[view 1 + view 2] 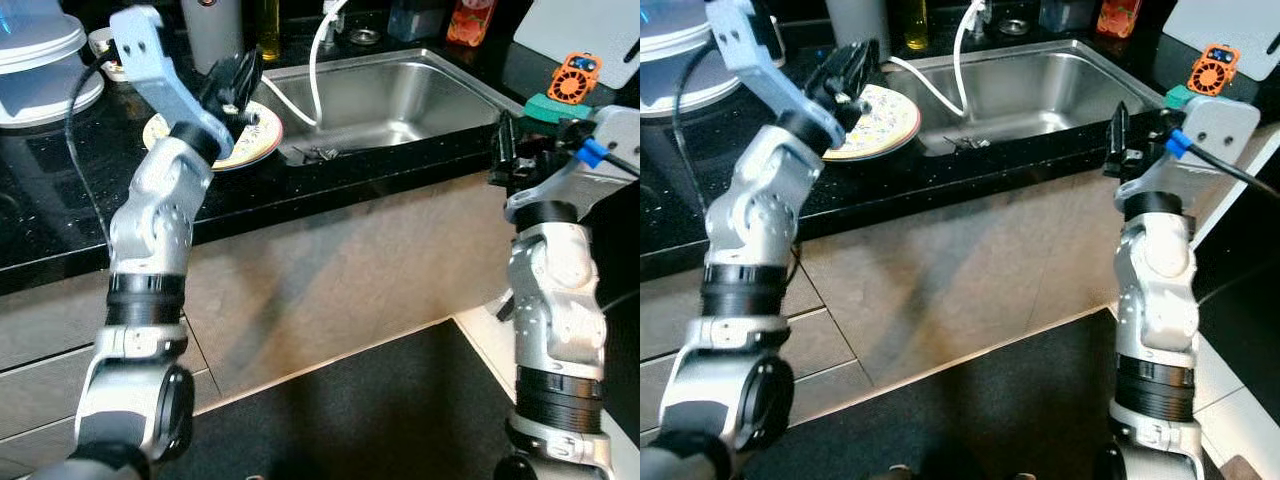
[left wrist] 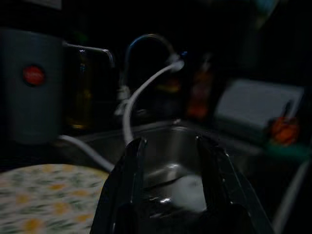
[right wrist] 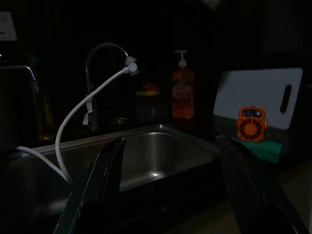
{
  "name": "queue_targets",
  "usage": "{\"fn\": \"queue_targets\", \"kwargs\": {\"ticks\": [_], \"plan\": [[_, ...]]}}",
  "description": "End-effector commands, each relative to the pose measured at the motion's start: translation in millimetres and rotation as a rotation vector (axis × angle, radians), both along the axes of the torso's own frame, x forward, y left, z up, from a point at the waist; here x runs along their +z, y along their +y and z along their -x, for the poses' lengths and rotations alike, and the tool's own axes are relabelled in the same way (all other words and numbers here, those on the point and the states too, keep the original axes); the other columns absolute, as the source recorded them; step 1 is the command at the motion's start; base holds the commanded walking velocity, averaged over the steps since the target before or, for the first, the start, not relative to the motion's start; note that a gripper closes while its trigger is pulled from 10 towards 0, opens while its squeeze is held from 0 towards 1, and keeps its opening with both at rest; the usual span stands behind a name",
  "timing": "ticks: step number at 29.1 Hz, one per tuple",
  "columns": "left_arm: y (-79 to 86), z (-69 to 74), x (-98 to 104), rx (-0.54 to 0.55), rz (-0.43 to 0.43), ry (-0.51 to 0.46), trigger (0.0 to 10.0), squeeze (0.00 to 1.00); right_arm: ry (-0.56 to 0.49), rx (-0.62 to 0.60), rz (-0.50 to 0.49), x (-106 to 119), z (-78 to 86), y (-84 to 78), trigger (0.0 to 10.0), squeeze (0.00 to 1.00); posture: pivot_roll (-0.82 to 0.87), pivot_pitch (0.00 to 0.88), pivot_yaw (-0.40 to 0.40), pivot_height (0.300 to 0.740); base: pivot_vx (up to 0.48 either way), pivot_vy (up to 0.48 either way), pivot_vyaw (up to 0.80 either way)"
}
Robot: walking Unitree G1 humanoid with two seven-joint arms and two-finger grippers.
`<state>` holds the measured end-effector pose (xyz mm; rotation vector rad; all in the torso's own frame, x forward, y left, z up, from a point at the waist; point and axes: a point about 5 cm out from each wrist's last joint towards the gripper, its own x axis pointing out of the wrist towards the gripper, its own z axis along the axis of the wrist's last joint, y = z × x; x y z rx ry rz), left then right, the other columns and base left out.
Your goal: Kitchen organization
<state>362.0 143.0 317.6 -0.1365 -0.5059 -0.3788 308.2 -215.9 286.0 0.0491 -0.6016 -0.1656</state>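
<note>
Since the plate (image 1: 250, 135) lies at the upper left of the head views, on the black counter (image 1: 60, 200) just beside the left rim of the sink (image 1: 400, 95), the left gripper (image 1: 238, 80) is plainly the nearer one. It hangs over the plate's near edge, its two black fingers (image 2: 127, 170) parted by a narrow gap and holding nothing. Seen from the left wrist, the flowered plate sits low and to the left of the fingers, which point on past it toward the basin.

The plate lies flat, face up. Being round, it has no long axis and points no way; what matters is its raised rim, which a finger would likely need to slip under or pinch from the side.

The right gripper (image 1: 1120, 135) hovers at the right of the frame, by the counter's front edge near the sink's right corner, well apart from the plate. Its fingers (image 3: 97, 180) stand wide open and empty, facing the tap (image 3: 105, 53).
</note>
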Motion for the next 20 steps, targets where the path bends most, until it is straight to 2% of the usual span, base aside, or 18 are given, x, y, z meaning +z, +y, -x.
{"fn": "queue_targets", "kwargs": {"ticks": [1,6,15,20], "plan": [[1.5,6.7,9.0,0.034,-0.035,-0.061,10.0,0.0,-0.038,-0.007,0.006,4.2,5.7,-2.0,10.0,0.0,0.07,0.101,0.043,0.74,0.0,0.0,0.0],[5.7,10.9,11.9,0.062,-0.019,-0.053,10.0,0.0,-0.089,-0.066,0.02,11.8,12.9,-9.9,10.0,0.0,0.07,0.099,0.043,0.74,0.0,0.0,0.0],[2.9,12.1,14.3,0.083,-0.043,-0.086,10.0,0.0,-0.102,-0.125,0.031,15.7,17.8,-24.4,10.0,0.0,0.06,0.094,0.047,0.74,0.0,0.0,0.0],[1.2,13.7,16.4,0.087,-0.05,-0.112,10.0,0.0,-0.097,-0.128,0.03,13.6,17.2,-25.5,10.0,0.0,0.06,0.092,0.047,0.74,0.087,0.0,0.0]]}}
